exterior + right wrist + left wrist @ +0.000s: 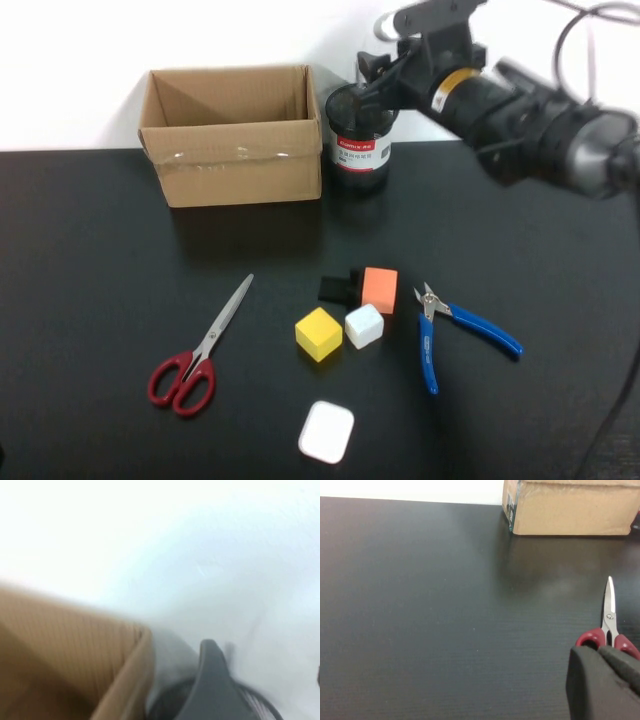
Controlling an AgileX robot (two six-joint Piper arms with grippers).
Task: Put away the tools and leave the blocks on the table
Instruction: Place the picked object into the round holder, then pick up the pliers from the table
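Black table (90, 300) under a white wall: the right gripper (375, 75) hovers over a black pen cup (360, 140) beside the cardboard box (232, 135), jaws apart, empty. Scissors (195, 350), pliers (450, 325) and blocks (345, 310) lie well below them. The left gripper (602, 685), jaws together, sits in front of the scissors' handles.

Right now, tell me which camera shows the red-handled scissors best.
The high view: the scissors lie whole on the table, blades closed, tips toward the cardboard box. The left wrist view shows only blade and handle tops behind the shut left gripper. The right wrist view shows none; the right gripper hovers over the black container.
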